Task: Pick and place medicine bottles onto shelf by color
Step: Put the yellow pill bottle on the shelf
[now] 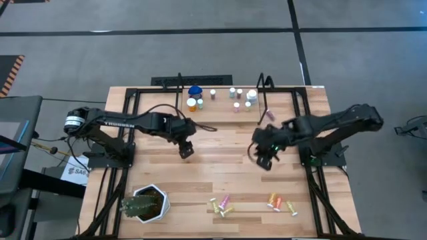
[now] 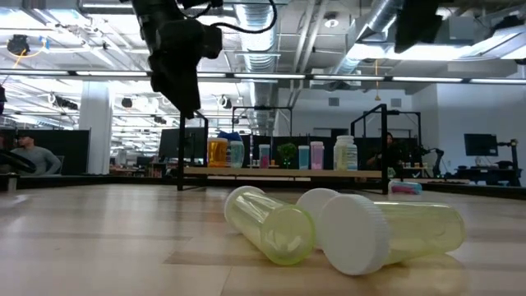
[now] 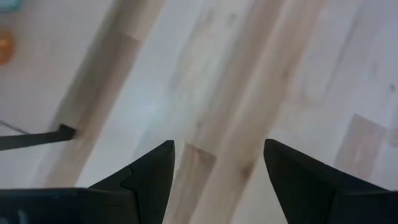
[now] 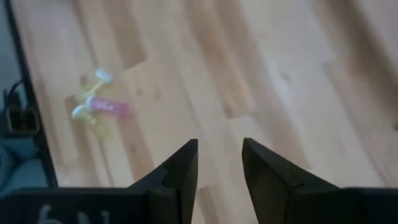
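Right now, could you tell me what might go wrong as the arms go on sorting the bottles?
1. The loose yellow and pink vials lie on their sides touching each other; gripping one could roll the others away.
2. The shelf already holds closely spaced bottles; another placement might topple one.
3. The plant sits beside the vials.

Bare table (image 1: 220,153) lies between both arms; bottles crowd the shelf (image 1: 280,120), and the pink vial (image 1: 270,115) seemingly lies beside them.
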Motion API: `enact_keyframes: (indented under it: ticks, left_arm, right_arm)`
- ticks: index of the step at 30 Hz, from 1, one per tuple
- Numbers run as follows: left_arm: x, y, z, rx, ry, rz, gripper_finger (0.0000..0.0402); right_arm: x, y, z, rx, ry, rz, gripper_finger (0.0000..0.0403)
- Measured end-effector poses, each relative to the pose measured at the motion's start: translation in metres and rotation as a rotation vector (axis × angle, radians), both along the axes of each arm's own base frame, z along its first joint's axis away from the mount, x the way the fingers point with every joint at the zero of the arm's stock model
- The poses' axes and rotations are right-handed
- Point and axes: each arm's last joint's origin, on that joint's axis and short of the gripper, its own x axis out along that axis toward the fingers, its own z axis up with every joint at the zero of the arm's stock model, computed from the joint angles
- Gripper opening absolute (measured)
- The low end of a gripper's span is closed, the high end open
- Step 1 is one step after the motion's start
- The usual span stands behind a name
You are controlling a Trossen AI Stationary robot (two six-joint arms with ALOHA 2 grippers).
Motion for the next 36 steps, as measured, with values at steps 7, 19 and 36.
enact_keyframes:
  ticks: [7,19,36]
  left_arm:
    - [-0.002,-0.032,-0.001,-0.017,0.022,-0.154,0.0232]
    - [-0.012,-0.063,-0.003,-0.018,0.077,-0.155,0.0232]
    - [-0.035,-0.133,-0.002,-0.051,0.019,-0.069,0.0232]
  right_arm:
    - [0.03,0.042,-0.029,-0.081,0.001,0.25,0.0136]
    - [0.075,0.096,-0.082,-0.127,-0.094,0.463,0.0135]
    - [0.09,0.183,-0.14,-0.024,-0.287,0.581,0.0201]
